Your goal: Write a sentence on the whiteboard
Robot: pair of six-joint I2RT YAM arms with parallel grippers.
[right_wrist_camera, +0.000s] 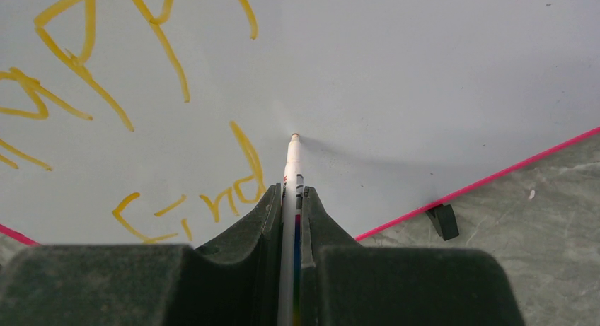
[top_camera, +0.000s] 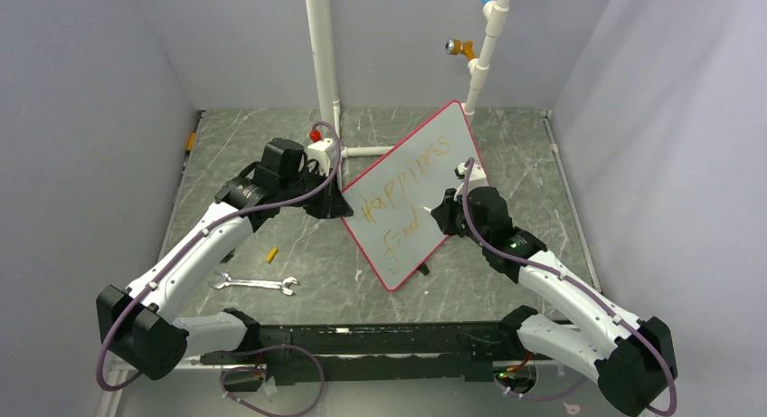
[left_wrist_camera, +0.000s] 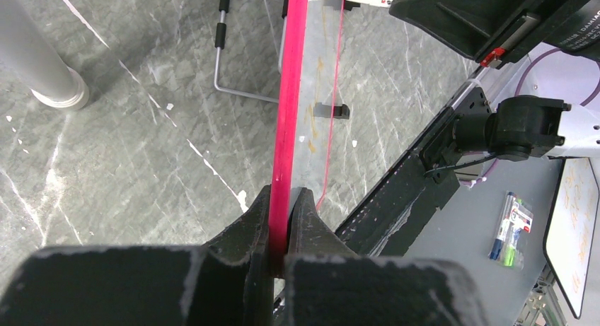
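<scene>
The large white whiteboard (top_camera: 455,129) with a thin red-pink frame sits diagonally at the middle of the grey marbled table (top_camera: 271,164), its far corner pointing right. The left gripper (left_wrist_camera: 281,199) is clamped on the frame at the board's left edge. The right gripper (right_wrist_camera: 290,195) is closed on a slim white marker (right_wrist_camera: 291,163), whose tip touches the board just right of "Find". The orange-yellow handwritten lettering (top_camera: 404,180) runs in two lines.
</scene>
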